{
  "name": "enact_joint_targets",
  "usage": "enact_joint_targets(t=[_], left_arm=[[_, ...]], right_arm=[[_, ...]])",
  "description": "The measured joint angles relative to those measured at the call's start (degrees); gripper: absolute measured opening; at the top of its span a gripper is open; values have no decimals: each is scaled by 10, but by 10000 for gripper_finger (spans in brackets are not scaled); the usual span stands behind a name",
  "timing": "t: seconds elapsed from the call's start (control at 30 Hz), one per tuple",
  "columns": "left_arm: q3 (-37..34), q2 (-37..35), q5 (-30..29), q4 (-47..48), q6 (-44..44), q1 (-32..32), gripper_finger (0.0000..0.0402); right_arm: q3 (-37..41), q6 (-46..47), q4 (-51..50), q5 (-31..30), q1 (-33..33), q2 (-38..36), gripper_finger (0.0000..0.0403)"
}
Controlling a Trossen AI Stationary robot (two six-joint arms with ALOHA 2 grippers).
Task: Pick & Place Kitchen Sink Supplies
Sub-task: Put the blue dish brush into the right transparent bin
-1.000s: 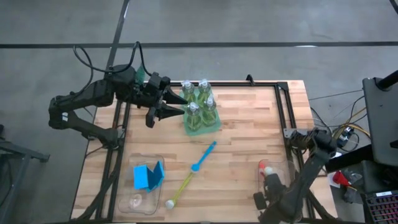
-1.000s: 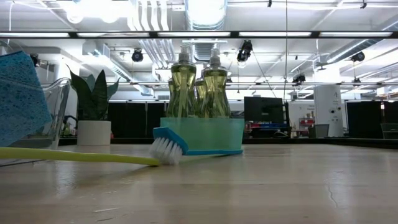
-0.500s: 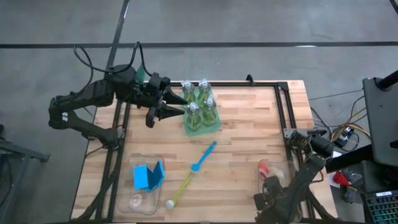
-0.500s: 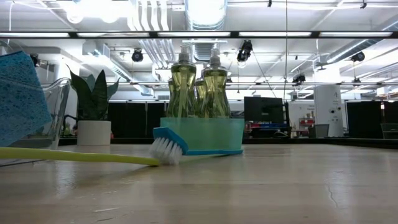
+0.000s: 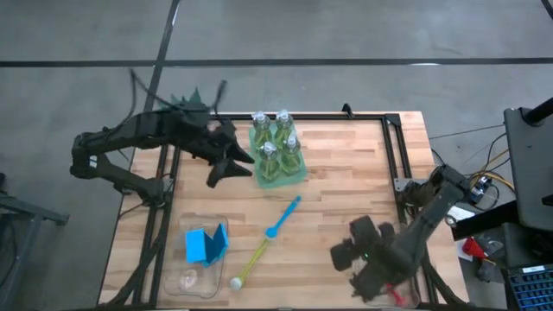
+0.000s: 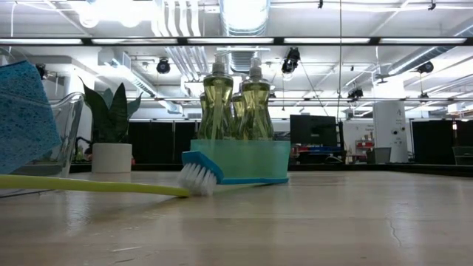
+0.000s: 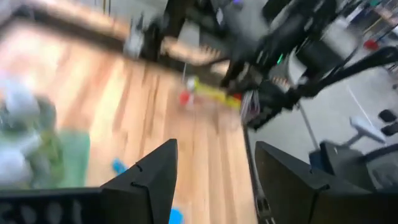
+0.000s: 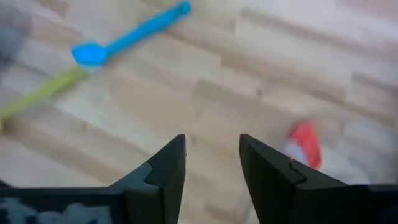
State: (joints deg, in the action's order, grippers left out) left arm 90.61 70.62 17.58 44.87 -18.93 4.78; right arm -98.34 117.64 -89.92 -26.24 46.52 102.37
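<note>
Several clear bottles of yellow-green liquid [image 5: 276, 138] stand in a translucent green tray [image 5: 294, 173] at the table's far middle; they also show in the low view [image 6: 236, 100]. A blue brush [image 5: 283, 216] and a yellow brush [image 5: 251, 262] lie on the wood. Blue sponges [image 5: 206, 244] stand in a clear bin [image 5: 192, 276] at the near left. My left gripper [image 5: 232, 168] is open and empty, just left of the tray. My right gripper [image 5: 344, 255] is open and empty above the wood at the near right, with a red item [image 8: 305, 144] beyond it.
A white-potted plant [image 6: 111, 140] stands at the far left. A second clear bin [image 5: 406, 289] sits at the near right, mostly under my right arm. A dark frame rail [image 5: 393, 147] runs along the table's right side. Bare wood lies between the tray and my right arm.
My left gripper has come down a little just left of the bottles and turned. My right arm has swung up from the near-right bin and toward the table's left, its gripper now over bare wood. The bottles, brushes and sponges have stayed put.
</note>
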Motion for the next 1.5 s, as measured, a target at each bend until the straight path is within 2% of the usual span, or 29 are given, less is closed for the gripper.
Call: enact_joint_targets(t=[0.2,0.27,0.53,0.7,0.93,1.2,1.5], left_arm=[[-15,45,43,76,-35,-23,206],[-30,58,44,80,-52,-38,206],[-102,127,25,-19,-158,-87,206],[-114,177,-41,-57,-220,-109,206],[-112,254,-163,-60,-296,-134,206],[-110,337,-195,-116,-353,-159,206],[-111,403,-223,-117,-351,-170,206]], right_arm=[[-15,-96,0,-32,-68,-15,127],[-27,-145,2,-62,-82,-22,121],[-64,-330,1,-167,-122,-79,94],[-91,-425,1,-214,-123,-122,78],[-110,-521,2,-220,-123,-175,61],[-109,-576,2,-220,-123,-221,52],[-108,-614,2,-220,-123,-241,54]])
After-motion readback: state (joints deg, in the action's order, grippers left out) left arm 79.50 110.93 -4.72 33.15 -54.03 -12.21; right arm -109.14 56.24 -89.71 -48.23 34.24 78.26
